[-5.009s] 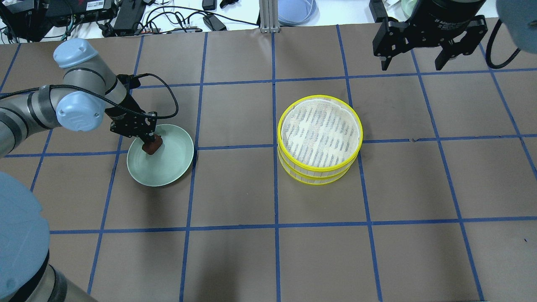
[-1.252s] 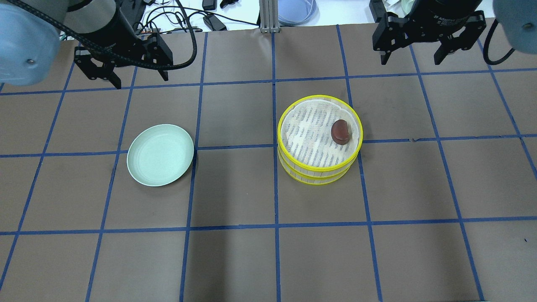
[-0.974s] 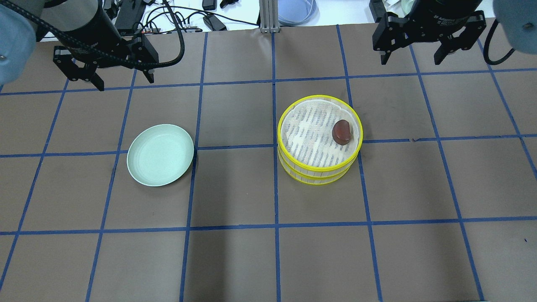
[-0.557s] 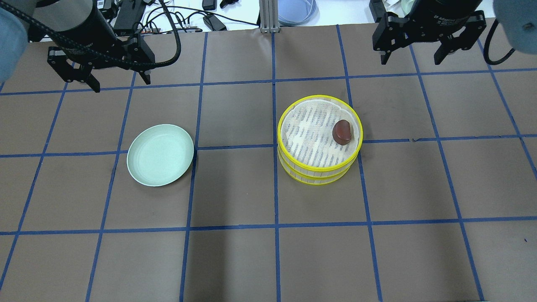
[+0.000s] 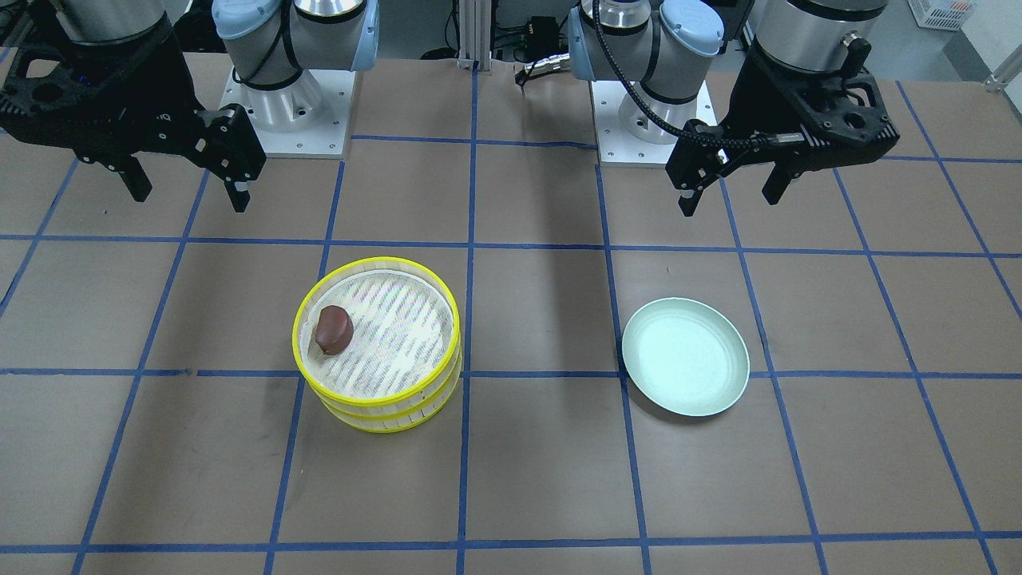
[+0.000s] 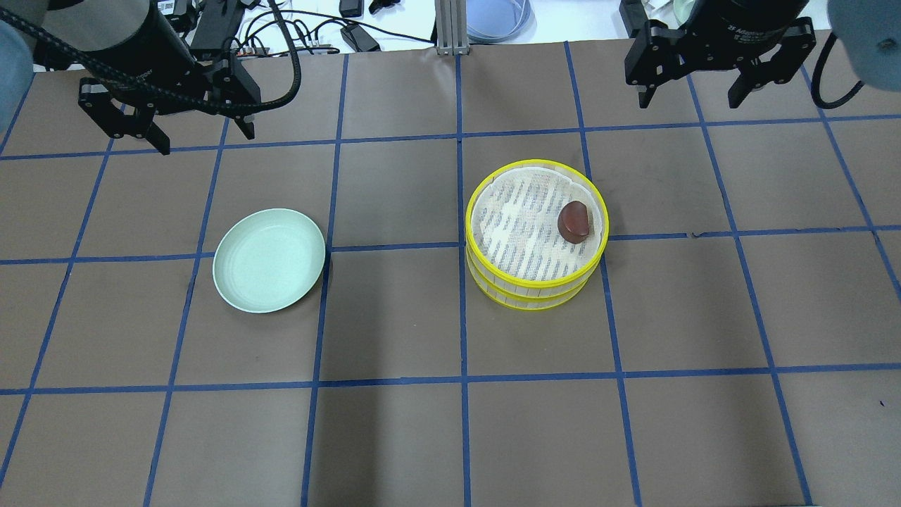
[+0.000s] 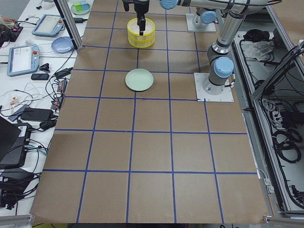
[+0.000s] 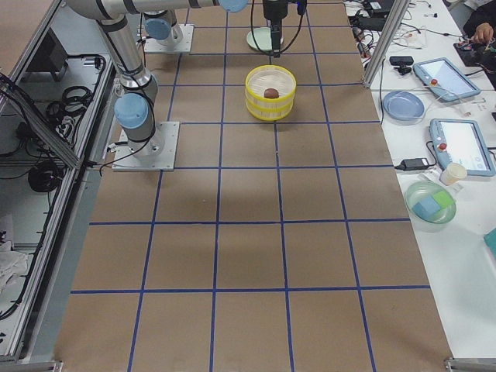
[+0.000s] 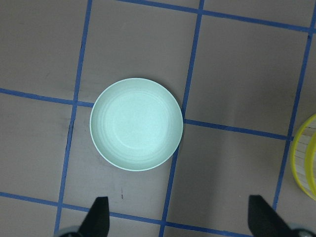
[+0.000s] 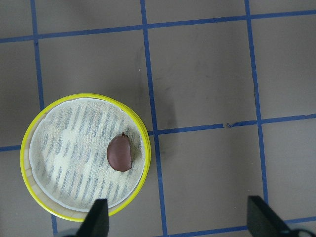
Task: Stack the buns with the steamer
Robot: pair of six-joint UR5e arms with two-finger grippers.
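Seen from overhead, the reddish-brown bun [image 6: 575, 222] lies at 3 o'clock in the top tier of the yellow steamer [image 6: 535, 290]; the left gripper [image 6: 208, 141] hangs spread and empty at 11 o'clock from the green plate [image 6: 269, 260]; the right gripper [image 6: 688, 104], likewise spread, hangs at 1 o'clock from the steamer.

One bun [image 6: 575, 222] and one steamer [image 6: 536, 284], centre-right. One plate [image 6: 269, 260], centre-left. Two grippers in the upper corners: left gripper [image 6: 206, 141], right gripper [image 6: 688, 105].

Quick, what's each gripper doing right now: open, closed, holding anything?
Left gripper: open, holding nothing.
Right gripper: open, holding nothing.
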